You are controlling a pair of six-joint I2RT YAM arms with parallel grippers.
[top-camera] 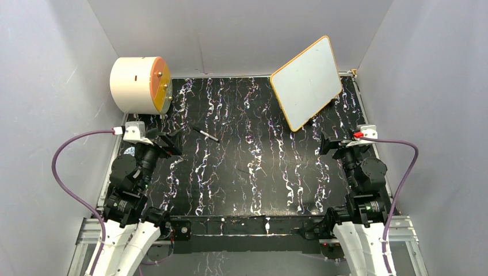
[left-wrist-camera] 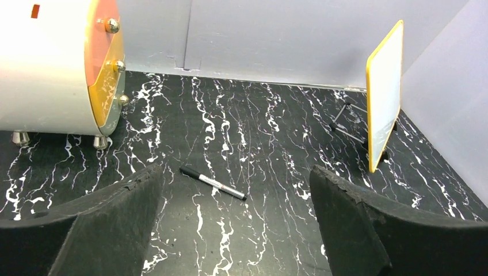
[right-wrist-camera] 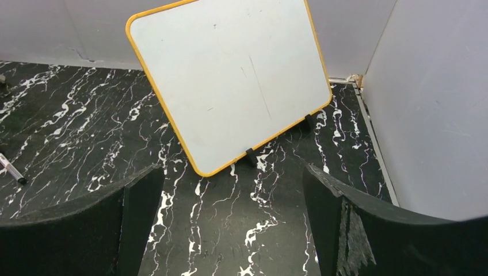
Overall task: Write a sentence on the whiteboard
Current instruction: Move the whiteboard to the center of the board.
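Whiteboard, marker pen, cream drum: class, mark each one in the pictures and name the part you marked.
whiteboard (right-wrist-camera: 230, 86), right wrist view, middle of the white writing face.
marker pen (left-wrist-camera: 213, 183), left wrist view, middle of the barrel.
cream drum (top-camera: 131, 84), top external view, curved side wall.

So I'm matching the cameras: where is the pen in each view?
Top external: pen left of centre.
Left wrist: lower centre.
Right wrist: at the left edge.
Shared landmark: whiteboard, seen in all three.
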